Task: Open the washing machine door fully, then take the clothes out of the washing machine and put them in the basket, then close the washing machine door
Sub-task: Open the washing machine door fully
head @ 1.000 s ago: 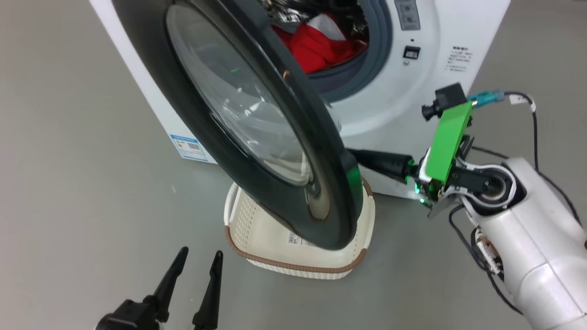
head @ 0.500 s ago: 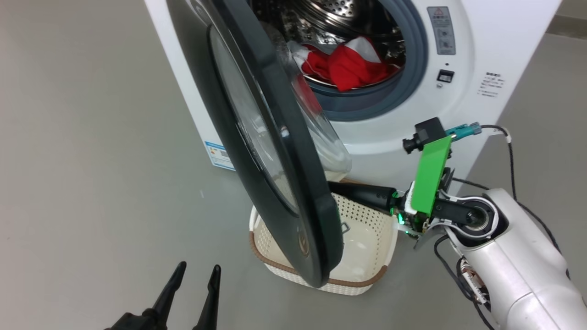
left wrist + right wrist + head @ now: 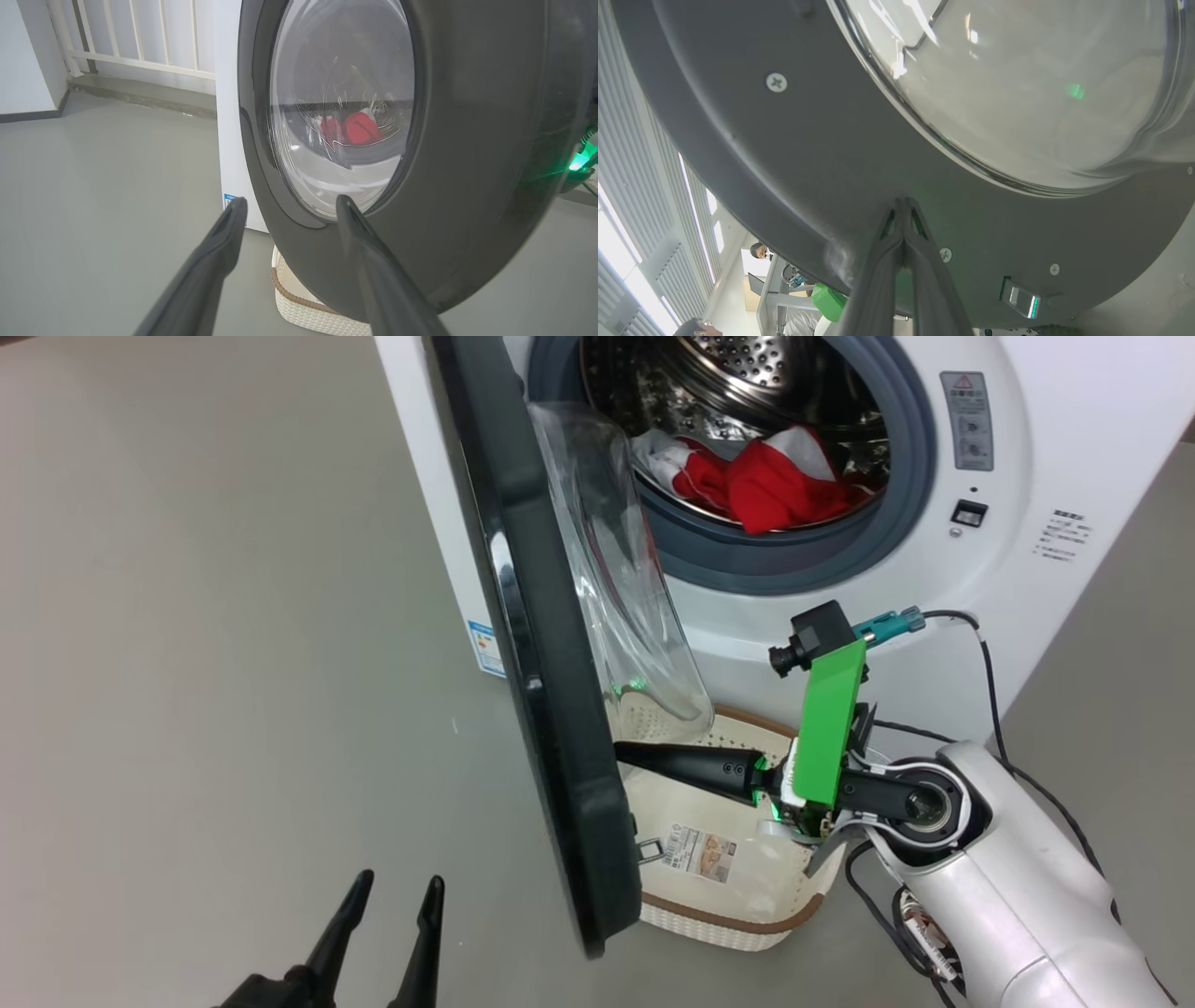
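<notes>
Washing machine door point(image 3: 551, 728): half-open, edge-on, above basket point(image 3: 775, 887).
Right end effector point(image 3: 624, 754): pinched shut, empty, tips at the door's inner rim, door on its left.
Left end effector point(image 3: 400, 879): spread wide, idle.
Clothes point(image 3: 775, 485): in drum point(image 3: 728, 383).

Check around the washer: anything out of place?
Nothing spilled or damaged. One oddity: the basket sits under the part-open washing machine door, whose lower rim hangs over it. The shut right pincer reaches over the basket to the door's inner face.
</notes>
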Available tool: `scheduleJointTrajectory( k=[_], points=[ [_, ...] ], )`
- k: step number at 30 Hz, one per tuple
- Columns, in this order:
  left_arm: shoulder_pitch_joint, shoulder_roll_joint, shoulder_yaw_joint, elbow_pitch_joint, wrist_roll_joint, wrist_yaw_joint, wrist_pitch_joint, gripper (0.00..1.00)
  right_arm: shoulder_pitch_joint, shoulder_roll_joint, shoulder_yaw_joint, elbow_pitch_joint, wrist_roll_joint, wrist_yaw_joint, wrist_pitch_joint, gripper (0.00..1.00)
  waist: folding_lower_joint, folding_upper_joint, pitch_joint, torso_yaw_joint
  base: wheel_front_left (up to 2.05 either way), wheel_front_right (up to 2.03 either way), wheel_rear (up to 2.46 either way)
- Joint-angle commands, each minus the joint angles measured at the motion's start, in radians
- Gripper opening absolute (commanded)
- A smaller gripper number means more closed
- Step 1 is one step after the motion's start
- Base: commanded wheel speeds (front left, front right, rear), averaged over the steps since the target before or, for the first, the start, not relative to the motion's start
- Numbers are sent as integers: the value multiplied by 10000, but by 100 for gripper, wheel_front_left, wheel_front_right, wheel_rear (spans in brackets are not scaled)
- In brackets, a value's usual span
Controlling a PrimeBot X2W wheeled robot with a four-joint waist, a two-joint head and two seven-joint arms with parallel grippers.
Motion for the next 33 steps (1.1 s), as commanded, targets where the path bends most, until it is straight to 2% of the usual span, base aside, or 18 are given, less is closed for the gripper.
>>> scheduleJointTrajectory(
  k=[1,17,30,31,32,33],
  points=[
    [-119,97,387,-260,44,102,-120,100,79,293,186,-359,30,56,-45,0,0,0,-5,131,0,0,0],
    [-233,97,413,-178,0,154,-120,100,-40,435,1273,-464,750,56,-607,0,0,0,-57,744,0,0,0],
    [-238,97,472,-170,-4,208,-120,100,-314,437,2181,-388,1255,56,-1442,0,0,0,-105,750,0,0,0],
    [-229,97,484,-169,-1,209,-120,100,-300,437,2177,-344,1205,56,-1507,29,0,0,-118,726,0,0,0],
    [-229,97,484,-169,-1,209,-120,100,-300,437,2177,-344,1205,56,-1507,29,0,0,-118,726,0,0,0],
    [-220,97,494,-162,2,209,-120,100,-276,437,2164,-297,1149,56,-1568,55,0,0,-135,699,0,0,0]
  ],
)
